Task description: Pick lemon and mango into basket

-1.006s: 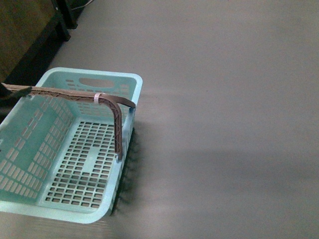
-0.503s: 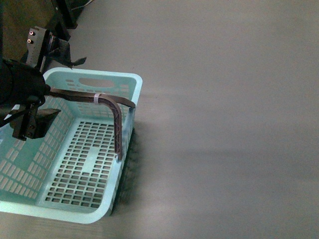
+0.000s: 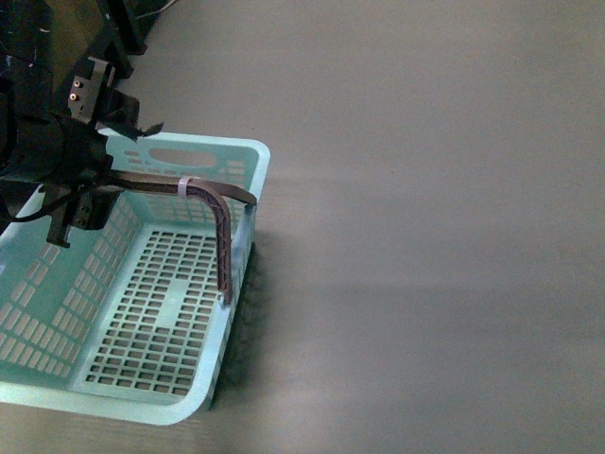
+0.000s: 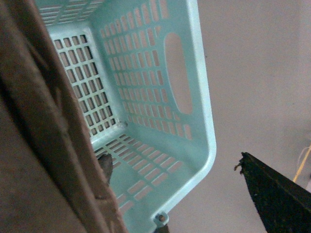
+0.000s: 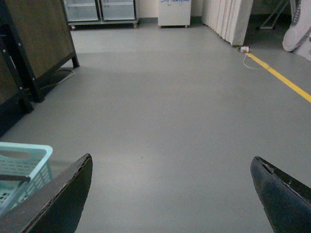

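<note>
Left gripper [image 3: 106, 180] spread wide, fingers straddling brown handle [image 3: 222, 246] at far left end of teal basket [image 3: 142, 407]; cannot tell if touching. Basket sits on grey floor [image 3: 425, 236], just below this gripper. Right gripper [image 5: 171, 159] also wide, holding nothing, basket corner beside its left finger [image 5: 63, 204].

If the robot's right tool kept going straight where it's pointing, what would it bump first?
Probably nothing soon: ahead of the right tool only bare grey floor shows. The basket sits off to one side, though depth is unclear.
</note>
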